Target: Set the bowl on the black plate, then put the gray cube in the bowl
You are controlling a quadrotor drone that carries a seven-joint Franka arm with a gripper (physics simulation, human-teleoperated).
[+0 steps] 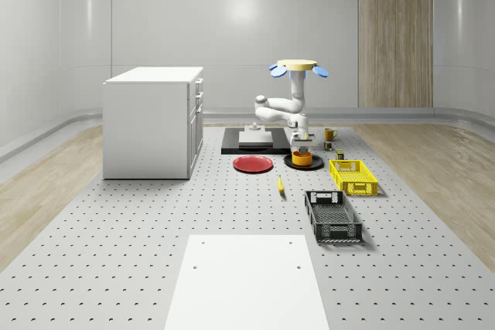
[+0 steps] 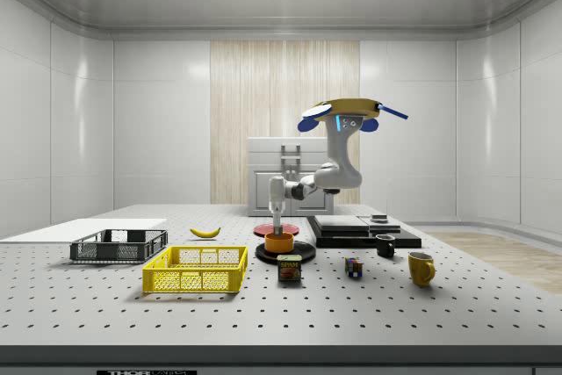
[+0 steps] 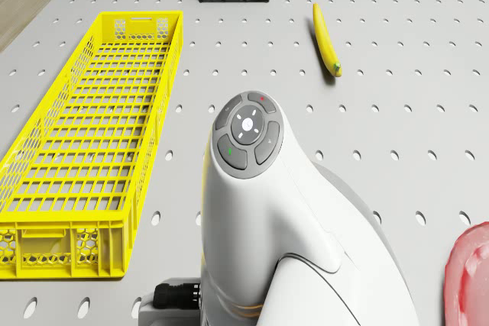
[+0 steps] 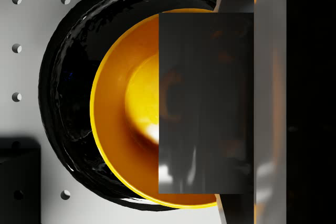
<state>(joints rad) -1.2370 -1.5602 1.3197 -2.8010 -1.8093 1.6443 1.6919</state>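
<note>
drone: hovering point(image 1: 297, 66) above the far part of the perforated table point(image 1: 155, 253), over the black plate area; rotors and body seen well clear of the surface in the side view.
arm: bent down from the drone, wrist pointed straight down at the bowl.
gripper: positioned point(image 2: 277, 221) directly above the bowl, just over its rim; clenched on the gray cube.
gray cube: held point(image 4: 206, 103) between the fingers, seen in the wrist view hanging over the bowl's opening, covering part of the interior.
bowl: orange-yellow point(image 4: 126, 108), seated upright on the black plate, roughly centred on it.
black plate: lying point(image 4: 68, 77) flat on the table, rim visible around the bowl.
red plate: lying point(image 1: 253, 164) on the table, just beside the black plate, toward the whole-scene view's left.
yellow crate: resting point(image 1: 353, 176) near the black plate, toward the whole-scene view's right.
dark crate: set point(image 1: 333, 216) nearer the camera than the yellow crate in the whole-scene view.
banana: lying point(image 3: 326, 39) on the table between the red plate and the dark crate.
</note>
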